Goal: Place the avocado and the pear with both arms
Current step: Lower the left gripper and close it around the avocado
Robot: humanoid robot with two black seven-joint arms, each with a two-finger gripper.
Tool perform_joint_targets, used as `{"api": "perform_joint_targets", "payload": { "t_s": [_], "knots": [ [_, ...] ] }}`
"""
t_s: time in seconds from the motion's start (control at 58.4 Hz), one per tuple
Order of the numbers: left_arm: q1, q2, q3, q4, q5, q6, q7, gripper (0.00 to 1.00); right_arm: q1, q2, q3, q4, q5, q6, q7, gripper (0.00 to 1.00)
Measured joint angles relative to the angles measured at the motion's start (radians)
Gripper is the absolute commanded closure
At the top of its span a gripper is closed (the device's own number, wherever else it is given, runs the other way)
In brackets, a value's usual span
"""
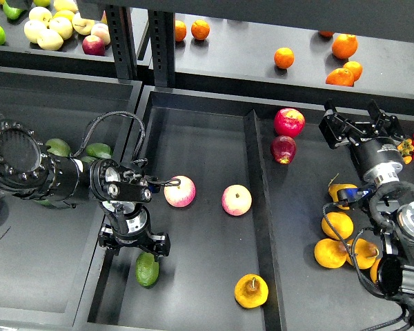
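The avocado (147, 269), medium-bright green, lies near the front left of the middle tray (193, 303). My left gripper (134, 248) points down right over the avocado's top end; its fingers are spread wide and stand apart from the fruit. The pear (251, 291), orange-yellow with a dark brown blotch and a short stem, lies at the front of the same tray, next to the divider. My right gripper (357, 118) is open and empty over the right tray, far from the pear.
Two pink-yellow apples (180, 191) (236, 200) lie mid-tray. Two red apples (289, 121) lie right of the divider (257, 207). Yellow-orange fruits (337, 225) crowd under my right arm. Dark avocados (58, 147) lie in the left tray. Oranges (283, 57) and pale apples (50, 31) sit on the back shelf.
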Motion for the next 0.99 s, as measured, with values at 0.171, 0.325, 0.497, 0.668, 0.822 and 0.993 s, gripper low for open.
{"api": "perform_joint_targets", "payload": {
  "t_s": [0.171,0.325,0.497,0.668,0.822,0.993],
  "knots": [
    [0.011,0.0,-0.003,0.012,0.001,0.0,0.0,0.01,-0.001,0.0,0.0,0.001,0.001,0.001,0.0,0.01],
    [0.016,0.0,-0.006,0.016,0.001,0.0,0.0,0.01,-0.001,0.0,0.001,0.004,0.001,0.001,0.0,0.01],
    [0.032,0.0,-0.015,0.025,-0.001,0.0,0.0,0.01,-0.001,0.0,0.001,0.006,0.001,0.001,0.0,0.01],
    [0.037,0.0,-0.042,0.026,-0.002,0.0,0.0,0.02,-0.001,0.0,0.0,0.006,0.001,0.001,0.0,0.01],
    [0.045,0.0,-0.076,0.029,0.008,0.0,0.0,0.03,-0.001,0.0,-0.001,0.007,0.001,0.001,0.0,0.01],
    [0.06,0.0,-0.087,0.03,0.008,0.0,0.0,0.07,-0.002,0.0,-0.002,0.007,0.001,0.001,0.0,0.01]
  ]
}}
